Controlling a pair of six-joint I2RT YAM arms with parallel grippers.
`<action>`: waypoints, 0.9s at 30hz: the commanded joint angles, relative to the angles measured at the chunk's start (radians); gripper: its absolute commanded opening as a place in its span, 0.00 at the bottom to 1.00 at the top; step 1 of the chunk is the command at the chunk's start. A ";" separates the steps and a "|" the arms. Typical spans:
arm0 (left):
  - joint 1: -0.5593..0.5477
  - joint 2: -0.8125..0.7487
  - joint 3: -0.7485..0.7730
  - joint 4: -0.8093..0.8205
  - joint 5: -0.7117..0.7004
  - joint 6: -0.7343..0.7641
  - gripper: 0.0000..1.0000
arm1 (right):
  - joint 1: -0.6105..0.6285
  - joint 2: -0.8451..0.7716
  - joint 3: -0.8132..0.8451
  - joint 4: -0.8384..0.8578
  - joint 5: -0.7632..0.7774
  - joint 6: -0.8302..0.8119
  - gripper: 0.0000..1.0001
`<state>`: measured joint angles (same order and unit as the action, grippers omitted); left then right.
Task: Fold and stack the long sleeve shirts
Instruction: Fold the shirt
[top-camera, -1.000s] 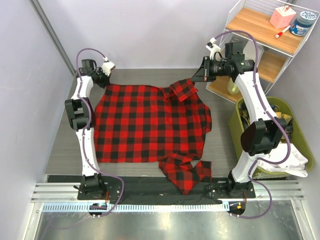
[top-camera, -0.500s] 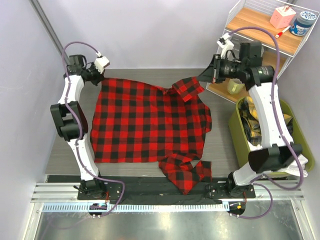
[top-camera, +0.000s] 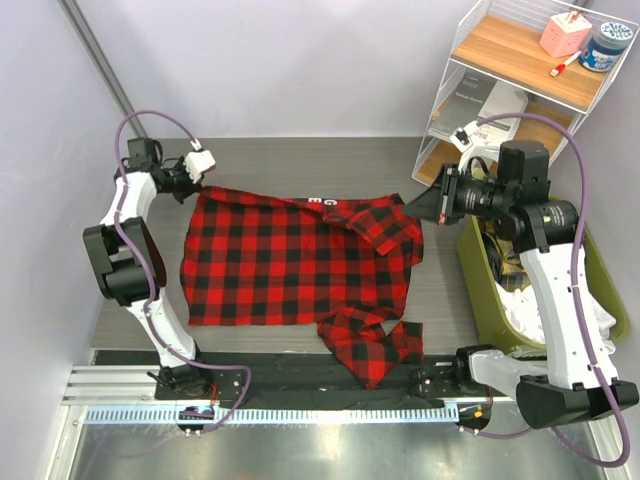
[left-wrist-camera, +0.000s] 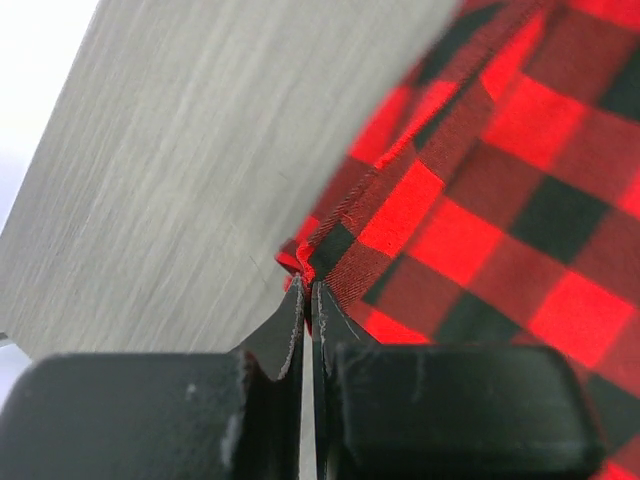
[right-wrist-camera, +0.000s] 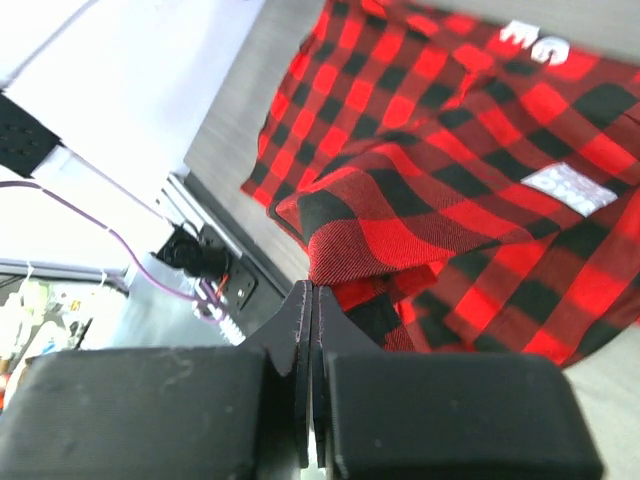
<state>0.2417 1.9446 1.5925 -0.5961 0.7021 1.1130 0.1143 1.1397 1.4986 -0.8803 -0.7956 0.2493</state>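
First fold in hand, I'd say. The shirt (top-camera: 290, 260) lies spread on the counter (top-camera: 300, 160) with its far edge raised off the surface.

- The left tool (left-wrist-camera: 307, 298) is clenched on the far-left corner hem.
- The right tool (right-wrist-camera: 310, 295) is clenched on a doubled-over flap at the far right.

Next move, as I judge it: release the left corner while the right tool keeps its hold.

Unclear:
- I can't tell whether either pinch has one layer or two.
- The near sleeve (top-camera: 372, 345) is bunched and spills off the counter edge, so its cuff is hidden.
- The white patch (right-wrist-camera: 575, 185) has lettering too small to read.
- The bin (top-camera: 585, 235) to the right holds cloth – can't tell what.
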 joint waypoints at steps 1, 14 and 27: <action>0.027 -0.105 -0.080 -0.087 0.027 0.208 0.00 | 0.005 -0.058 -0.080 0.007 -0.014 0.034 0.01; 0.041 -0.136 -0.224 -0.189 -0.056 0.355 0.20 | 0.025 -0.068 -0.250 0.104 -0.080 0.119 0.01; 0.044 -0.248 -0.114 -0.336 0.126 0.098 0.43 | 0.200 0.078 -0.118 0.227 -0.045 0.160 0.01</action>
<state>0.2821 1.8099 1.3766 -0.8371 0.6708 1.3602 0.2745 1.1885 1.3018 -0.7532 -0.8509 0.3790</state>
